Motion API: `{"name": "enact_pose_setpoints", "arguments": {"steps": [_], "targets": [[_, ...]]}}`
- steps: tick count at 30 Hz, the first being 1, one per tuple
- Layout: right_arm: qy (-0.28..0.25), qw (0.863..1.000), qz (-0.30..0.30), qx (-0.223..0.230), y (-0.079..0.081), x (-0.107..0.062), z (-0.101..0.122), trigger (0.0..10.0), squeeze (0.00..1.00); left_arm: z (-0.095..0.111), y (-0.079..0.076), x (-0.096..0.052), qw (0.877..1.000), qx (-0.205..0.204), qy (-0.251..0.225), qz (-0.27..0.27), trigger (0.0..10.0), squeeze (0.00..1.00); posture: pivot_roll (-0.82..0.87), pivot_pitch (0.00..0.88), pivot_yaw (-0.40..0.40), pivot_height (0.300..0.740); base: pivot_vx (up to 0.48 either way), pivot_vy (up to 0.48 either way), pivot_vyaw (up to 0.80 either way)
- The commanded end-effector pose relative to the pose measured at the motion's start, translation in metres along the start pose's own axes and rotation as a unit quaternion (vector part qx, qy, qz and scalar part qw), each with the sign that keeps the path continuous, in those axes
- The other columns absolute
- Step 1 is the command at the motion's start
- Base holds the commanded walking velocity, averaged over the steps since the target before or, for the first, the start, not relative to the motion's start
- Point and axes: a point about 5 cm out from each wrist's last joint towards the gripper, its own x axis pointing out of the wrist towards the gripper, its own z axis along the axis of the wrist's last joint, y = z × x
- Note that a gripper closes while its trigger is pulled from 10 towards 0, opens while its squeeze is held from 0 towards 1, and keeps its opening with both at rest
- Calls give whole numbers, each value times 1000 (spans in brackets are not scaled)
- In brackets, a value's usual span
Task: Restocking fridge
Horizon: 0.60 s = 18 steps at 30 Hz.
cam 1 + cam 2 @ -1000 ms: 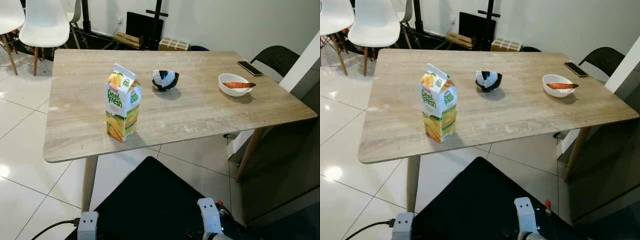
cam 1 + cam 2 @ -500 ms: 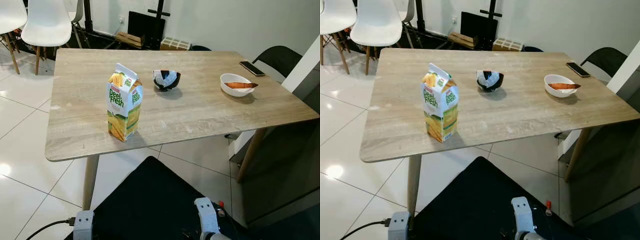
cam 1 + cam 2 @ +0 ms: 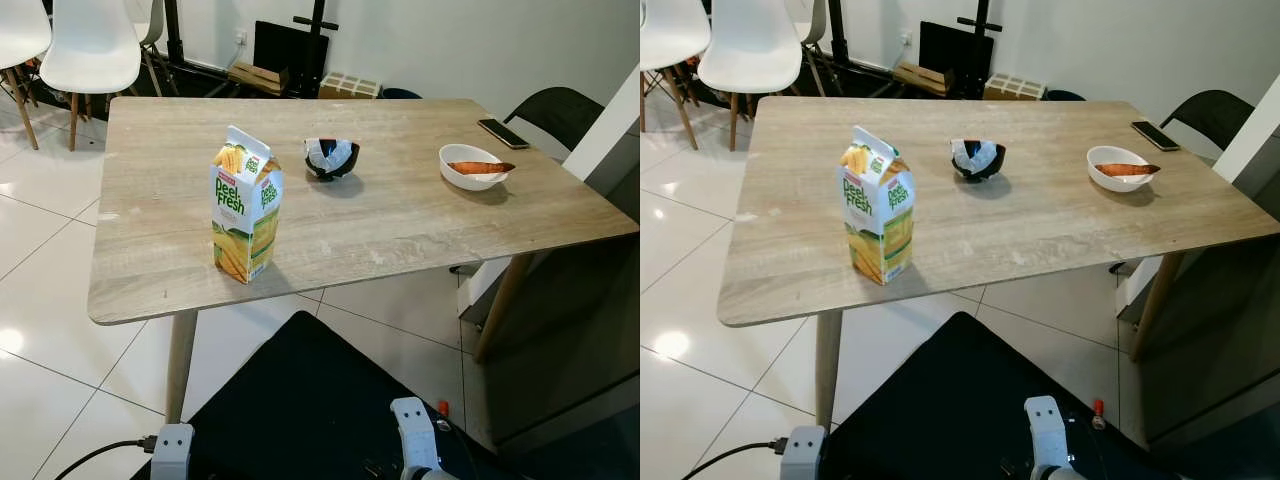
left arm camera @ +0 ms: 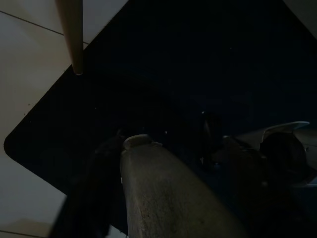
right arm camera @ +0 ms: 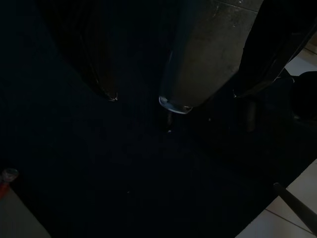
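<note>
A rectangular light wood-grain desk [image 3: 400,225] on slim wooden legs stands on a glossy white tiled floor [image 3: 45,330], seen from above and in front. The yellow and green gable-top juice carton [image 3: 246,204] printed "Peel Fresh" stands upright near the desk's front left corner, a little in from the front edge and apart from everything else. Toward the middle of the desk, closer to the far edge, sits a small black bowl [image 3: 331,160] holding something white and crumpled. Further right, near the right edge, a white oval dish [image 3: 472,166] holds an orange-brown piece of food, and a dark phone [image 3: 503,133] lies flat by the far right corner. White moulded chairs [image 3: 92,45] stand beyond the desk's far left corner, and a dark chair [image 3: 560,115] sits off its right edge. A black mat [image 3: 300,400] lies on the floor below the front edge. The left arm and the right arm hang low over this mat, well short of the carton. In the dim wrist views, the left gripper [image 4: 148,163] and the right gripper [image 5: 173,96] point down at the mat with nothing between their fingers, but whether either is released or clenched cannot be told in the dark.
</note>
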Motion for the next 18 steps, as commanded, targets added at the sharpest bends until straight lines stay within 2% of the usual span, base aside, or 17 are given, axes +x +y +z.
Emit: {"name": "enact_pose_setpoints", "arguments": {"steps": [1, 3, 5, 6, 7, 8, 9, 10, 11, 13, 14, 18], "targets": [[7, 1000, -13, 2, -6, -2, -4, 10000, 1000, -16, 1, -5, 1000, -1, 31, 0, 9961, 0, 68, 58, -127, 740, 0, 0, 0], [6, 1000, -14, 2, -5, -2, -4, 10000, 1000, -16, 2, -5, 1000, -1, 31, 0, 9686, 0, 67, 57, -126, 740, 0, 0, 0], [2, 1000, -14, 4, -5, -1, -2, 10000, 1000, -17, 3, -6, 999, 2, 32, 1, 7961, 0, 66, 54, -124, 740, 0, 0, 0], [2, 1000, -14, 4, -5, -1, -2, 10000, 1000, -17, 3, -6, 999, 2, 32, 1, 7961, 0, 66, 54, -124, 740, 0, 0, 0], [-2, 1000, -14, 10, -5, -1, 0, 7255, 902, -17, 3, -6, 999, 2, 32, 2, 2706, 0, 63, 55, -121, 740, 0, 0, 0], [-5, 1000, -14, 13, -5, -1, 1, 3804, 792, -18, 3, -7, 999, 3, 33, 3, 1333, 0, 63, 55, -121, 740, 0, 0, 0], [-8, 1000, -14, 16, -5, -1, 2, 3804, 792, -18, 3, -7, 999, 3, 33, 3, 1333, 0, 62, 57, -120, 740, 0, 0, 0], [-9, 1000, -15, 17, -5, -1, 2, 0, 569, -19, 3, -7, 999, 3, 32, 3, 0, 0, 62, 58, -120, 740, 0, 0, 0], [-10, 1000, -16, 17, -5, -1, 3, 0, 494, -19, 2, -7, 999, 4, 32, 3, 0, 0, 61, 62, -120, 740, 0, 0, 0], [-10, 1000, -16, 16, -5, -1, 3, 0, 494, -19, 2, -7, 999, 4, 32, 3, 0, 0, 61, 62, -120, 740, 0, 0, 0], [-10, 1000, -15, 18, -5, -1, 3, 0, 424, -18, 2, -7, 1000, 5, 31, 3, 0, 0, 61, 63, -120, 740, 0, 0, 0], [-10, 1000, -14, 19, -4, -1, 2, 0, 400, -14, 1, -4, 1000, 3, 27, 3, 0, 0, 62, 67, -118, 740, 0, 0, 0]]}}
